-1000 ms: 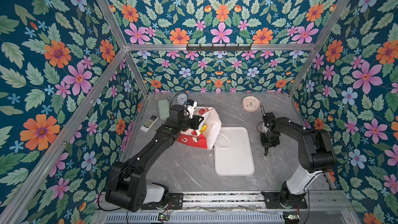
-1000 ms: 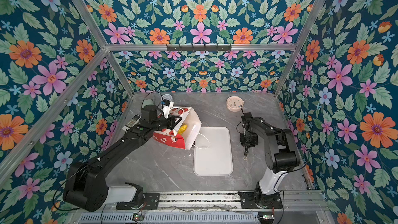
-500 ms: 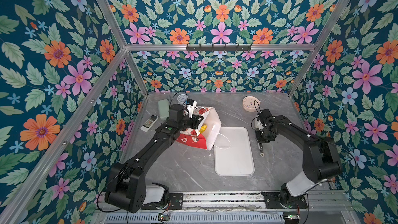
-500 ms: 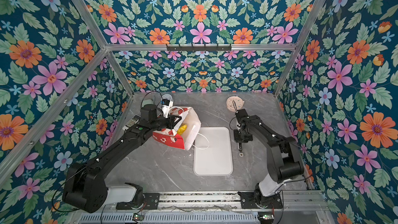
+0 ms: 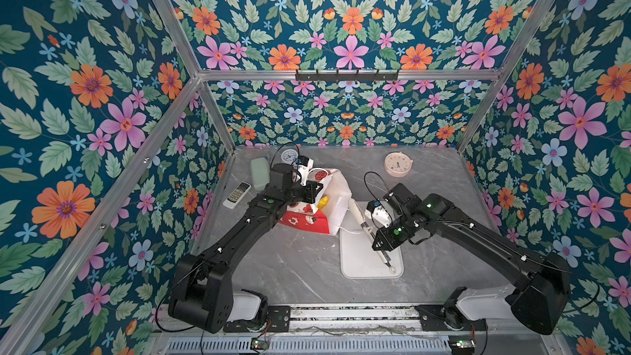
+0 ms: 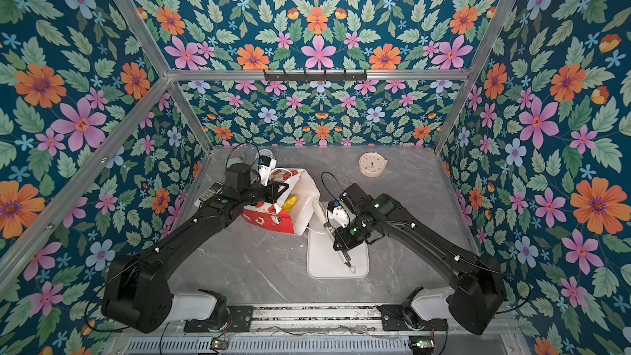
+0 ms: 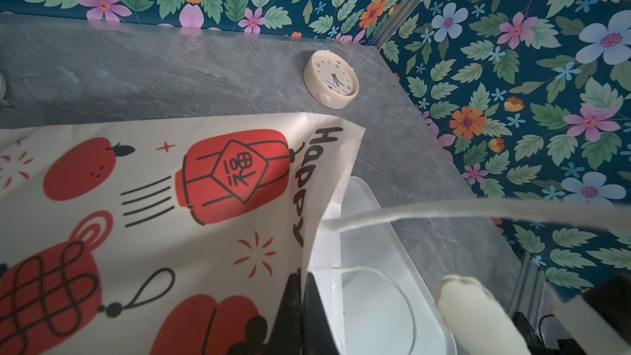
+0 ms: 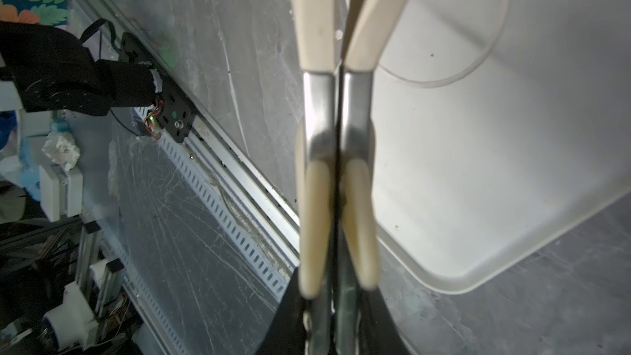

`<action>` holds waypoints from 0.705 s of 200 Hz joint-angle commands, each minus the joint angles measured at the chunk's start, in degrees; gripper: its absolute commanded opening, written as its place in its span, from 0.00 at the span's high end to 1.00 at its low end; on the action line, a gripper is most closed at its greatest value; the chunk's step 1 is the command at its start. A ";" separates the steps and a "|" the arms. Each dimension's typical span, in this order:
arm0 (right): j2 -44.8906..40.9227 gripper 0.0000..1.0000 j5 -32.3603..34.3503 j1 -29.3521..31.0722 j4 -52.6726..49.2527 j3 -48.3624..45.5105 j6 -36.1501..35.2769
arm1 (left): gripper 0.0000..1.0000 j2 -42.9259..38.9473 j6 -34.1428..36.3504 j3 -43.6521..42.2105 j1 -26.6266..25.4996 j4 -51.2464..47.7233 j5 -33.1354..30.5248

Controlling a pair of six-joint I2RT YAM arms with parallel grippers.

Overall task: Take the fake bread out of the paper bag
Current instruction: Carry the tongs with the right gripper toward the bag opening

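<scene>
Both top views: fake bread (image 5: 322,202) mostly hidden inside paper bag (image 5: 337,192).

1. Both top views look steeply down from high at 6 o'clock over the whole grey table (image 5: 307,268).
2. Left wrist view, close against the paper bag (image 7: 170,182), faces the pink clock (image 7: 330,78) at 1 o'clock.
3. Right wrist view looks closely along the tongs (image 8: 319,114) onto the white tray (image 8: 478,165), which every view shares.

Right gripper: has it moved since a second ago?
Yes. The right gripper, shut on tongs, went left, from beside the white tray to over it.
</scene>
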 commanded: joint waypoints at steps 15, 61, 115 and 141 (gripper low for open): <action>1.93 1.00 -10.50 0.85 6.79 0.11 1.53 | 1.00 -0.11 2.63 0.24 -0.67 -1.03 -0.61; 9.60 1.00 -11.91 2.04 12.55 1.79 2.22 | 1.00 -1.11 4.01 -1.09 -1.87 -0.68 -0.33; 15.10 0.99 -11.07 2.04 17.10 3.54 4.67 | 1.00 -1.47 4.30 -0.75 -2.18 -1.03 -0.19; 17.41 0.98 -10.93 2.00 16.83 4.96 5.72 | 1.00 -1.35 4.39 -0.73 -2.34 -1.03 -0.08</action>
